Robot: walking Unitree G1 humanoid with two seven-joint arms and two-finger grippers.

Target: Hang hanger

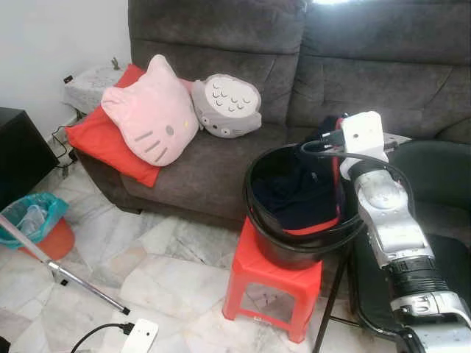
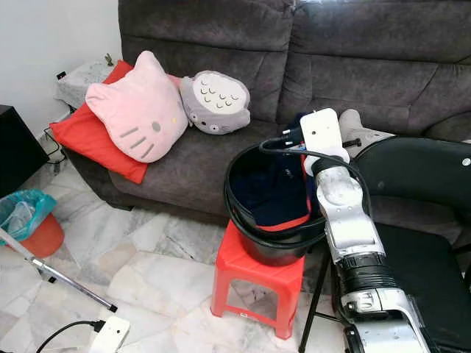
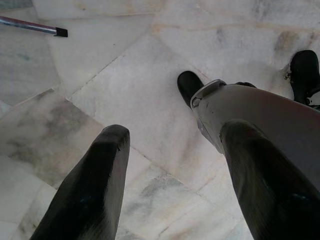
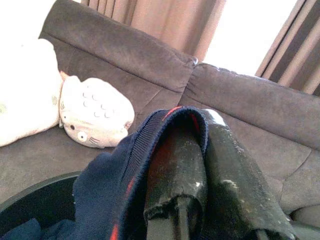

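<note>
While I look down through the head cameras, a dark grey sofa [image 1: 221,169] spans the back. On its seat lie a red cushion [image 1: 103,143], a pink cat-face pillow [image 1: 151,110] leaning on it, and a grey round-eyed plush pillow [image 1: 227,105] just beside the pink one. A marble tile floor [image 1: 147,272] fronts the sofa.

My right arm [image 1: 394,235] reaches up from the lower right toward a black bucket [image 1: 294,246] that sits on a red plastic stool [image 1: 268,283]. Inside the bucket is navy clothing with red trim [image 1: 298,195]. I see no hanger I can identify as such.

In the right wrist view, my right gripper [image 4: 200,165] has its fingers pressed together on a fold of that navy fabric, which drapes over the fingertips above the bucket rim.

My left gripper [image 3: 175,190] hangs low over the floor with fingers [image 3: 95,185] spread apart, holding nothing; the robot's leg and black foot [image 3: 189,86] show beyond them.

Far left sit a teal-lined orange bin [image 1: 33,224], a grey metal pole [image 1: 66,276] on the floor, and the white camera housing of my left wrist with its black cable.
</note>
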